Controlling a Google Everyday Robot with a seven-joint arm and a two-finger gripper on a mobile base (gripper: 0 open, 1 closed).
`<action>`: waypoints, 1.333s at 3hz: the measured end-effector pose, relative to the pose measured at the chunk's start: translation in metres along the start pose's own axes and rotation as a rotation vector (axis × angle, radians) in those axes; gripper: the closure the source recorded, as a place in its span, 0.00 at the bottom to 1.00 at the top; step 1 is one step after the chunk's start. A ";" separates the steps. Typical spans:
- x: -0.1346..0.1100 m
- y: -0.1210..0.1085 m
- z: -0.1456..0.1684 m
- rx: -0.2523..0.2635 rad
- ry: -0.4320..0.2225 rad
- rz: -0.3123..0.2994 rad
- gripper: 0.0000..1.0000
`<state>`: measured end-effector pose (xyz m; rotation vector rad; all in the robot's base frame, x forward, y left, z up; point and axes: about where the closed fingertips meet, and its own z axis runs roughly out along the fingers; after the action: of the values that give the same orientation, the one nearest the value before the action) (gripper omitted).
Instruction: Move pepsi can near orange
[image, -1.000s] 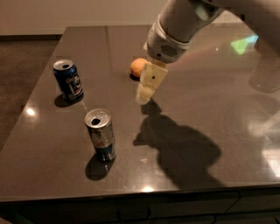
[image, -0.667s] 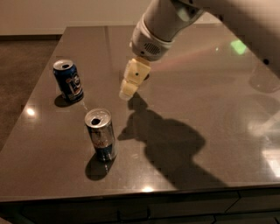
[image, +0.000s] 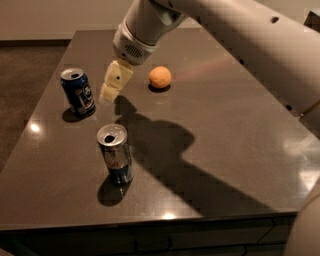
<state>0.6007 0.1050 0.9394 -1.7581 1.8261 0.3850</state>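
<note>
While the pepsi can (image: 78, 92) stands upright near the left edge of the dark table (image: 225, 140), the gripper (image: 107, 94) hangs just to its right, between it and the orange (image: 160, 77), gripping neither. How wide the gripper stands cannot be told. 1 taller silver-and-blue can (image: 115, 153) stands upright nearer the front edge.

- The arm (image: 235, 35) is showing a smooth off-white shell with small dark holes.
- The cream, blocky gripper (image: 109, 92) is hanging at its tip, upper left in view.
</note>
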 end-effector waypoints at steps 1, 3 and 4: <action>-0.034 0.008 0.027 -0.040 -0.011 -0.010 0.00; -0.068 0.017 0.067 -0.099 -0.015 -0.025 0.00; -0.068 0.014 0.067 -0.082 -0.031 -0.016 0.00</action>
<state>0.5985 0.2003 0.9232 -1.8100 1.7968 0.4847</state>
